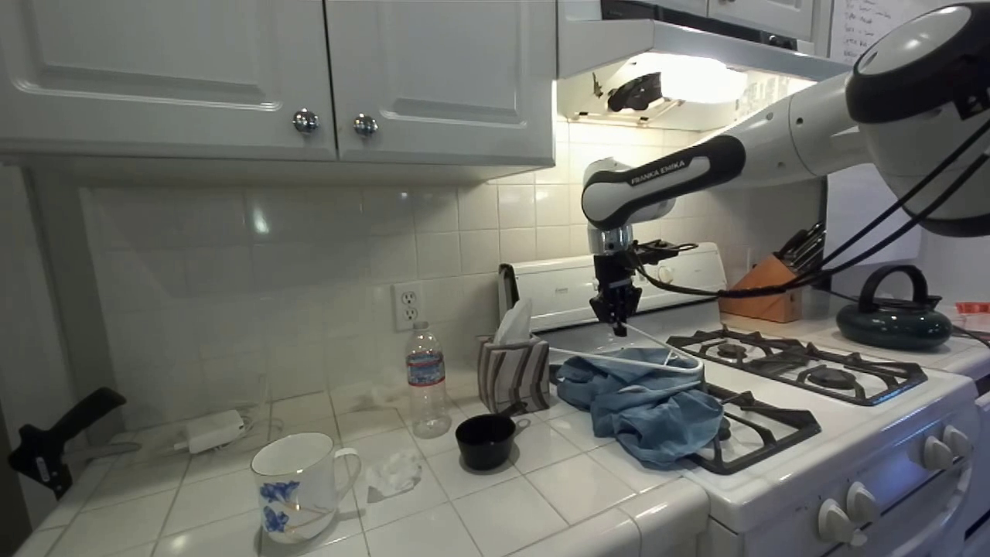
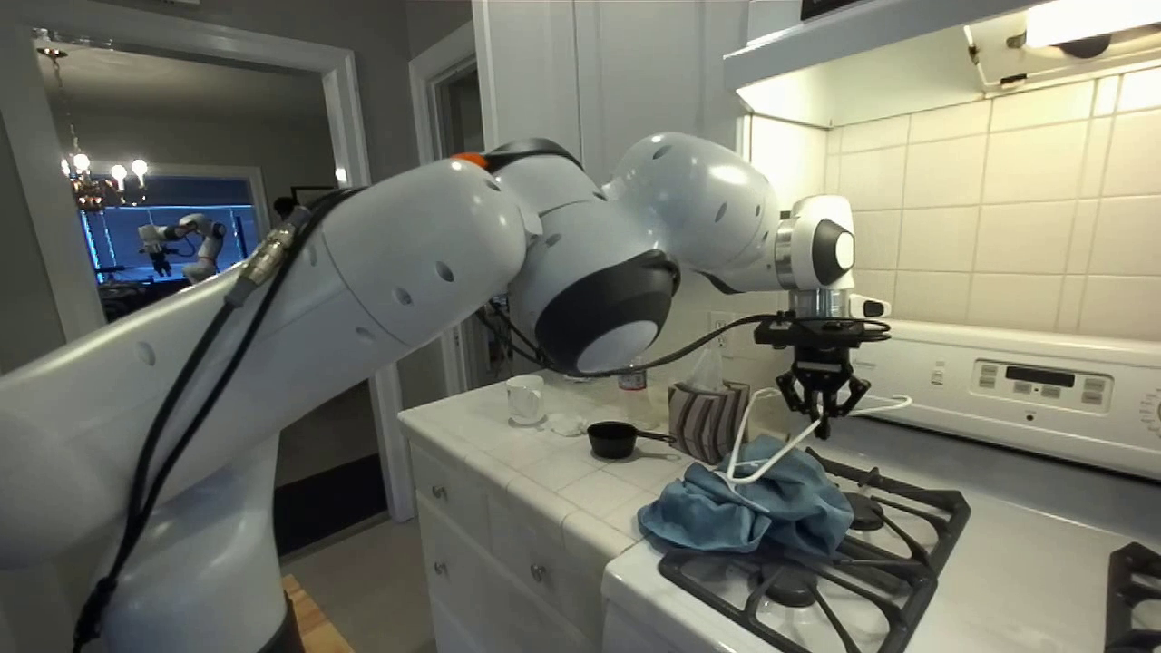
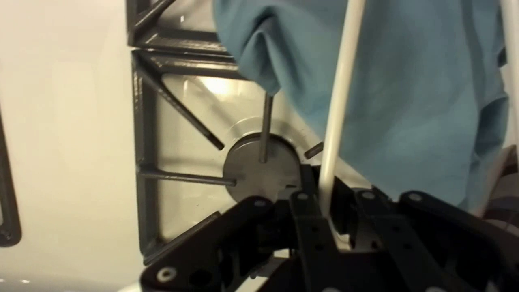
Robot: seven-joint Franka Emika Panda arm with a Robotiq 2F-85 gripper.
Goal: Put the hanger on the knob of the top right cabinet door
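While gripper (image 2: 823,424) pinches hanger (image 3: 340,97), blue cloth (image 1: 646,414) lies bunched beneath, tissue box (image 1: 514,375) near.

"FRANKA EMIKA" (image 1: 658,172) (pale capitals) on the arm (image 1: 816,130)

Principal light source: the hood lamp (image 1: 704,80), above the fingers (image 1: 620,328) and burnt out to white in both exterior views. In an exterior view, the wall tiles (image 2: 1039,172) above and right of the fingers glow warm; the cabinet doors (image 1: 441,77), above and left of the fingers, are grey in shade. A small glare spot (image 1: 261,220) marks the tiles left of the fingers; the table (image 1: 506,510), below left, is dimmer, with soft shadows. Far left of the fingers, a dim room (image 2: 213,138) contains a lit chandelier (image 2: 92,192). Wrist view: the stove top (image 3: 69,142) left of the fingers is washed out; the fingers are underexposed and soft.
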